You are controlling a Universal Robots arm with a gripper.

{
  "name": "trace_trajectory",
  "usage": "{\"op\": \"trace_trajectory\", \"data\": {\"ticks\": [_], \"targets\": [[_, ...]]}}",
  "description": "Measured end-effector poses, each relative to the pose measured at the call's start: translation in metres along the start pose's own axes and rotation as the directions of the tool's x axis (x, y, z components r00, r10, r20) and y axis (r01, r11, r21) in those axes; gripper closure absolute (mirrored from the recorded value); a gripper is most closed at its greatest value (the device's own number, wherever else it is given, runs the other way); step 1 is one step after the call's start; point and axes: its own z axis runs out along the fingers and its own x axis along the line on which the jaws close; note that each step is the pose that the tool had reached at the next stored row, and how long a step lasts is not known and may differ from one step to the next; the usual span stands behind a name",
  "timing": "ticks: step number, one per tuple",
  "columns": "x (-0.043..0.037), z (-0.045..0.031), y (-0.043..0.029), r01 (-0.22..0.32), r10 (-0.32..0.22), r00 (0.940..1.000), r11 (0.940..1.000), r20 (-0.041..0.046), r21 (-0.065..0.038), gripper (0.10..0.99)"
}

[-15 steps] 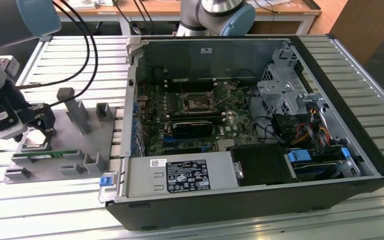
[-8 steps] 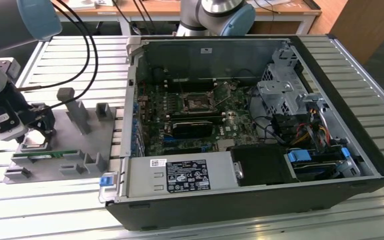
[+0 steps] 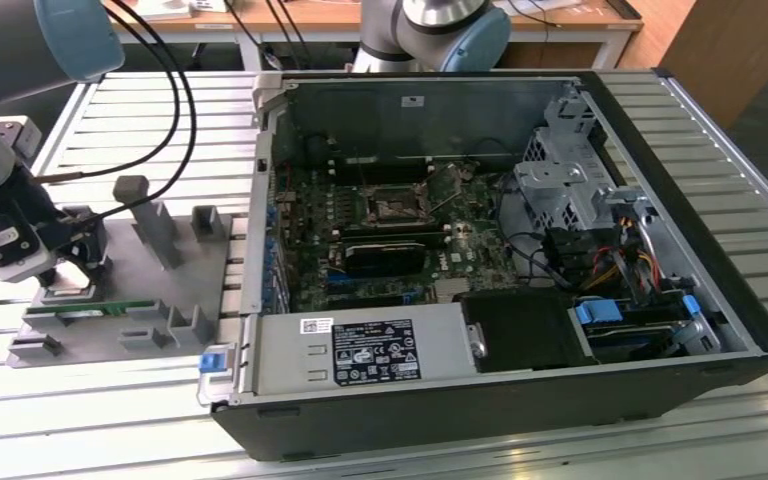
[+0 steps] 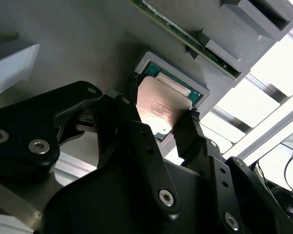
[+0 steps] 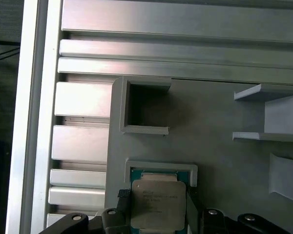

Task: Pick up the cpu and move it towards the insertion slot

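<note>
You have a slatted aluminium table (image 3: 91,420). An open computer case (image 3: 491,420) lies on it, with a grey fixture plate (image 3: 111,285) just beside the case, on the exterior view's left.

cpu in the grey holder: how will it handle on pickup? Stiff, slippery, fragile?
Likely stiff: the cpu is a flat square with a metal top plate. Probably slick on top, since that plate shines in the second wrist view. It may bind if lifted tilted, as it sits inside the raised rim of the grey holder.
</note>
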Motion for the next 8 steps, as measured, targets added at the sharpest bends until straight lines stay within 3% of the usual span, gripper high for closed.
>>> {"op": "trace_trajectory", "data": {"ticks": [8], "targets": [[-0.0001, -0.0007, 0.0001, 0.000, 0.000, 1.0000, 1.0000, 0.0016, 0.000, 0.549]]}}
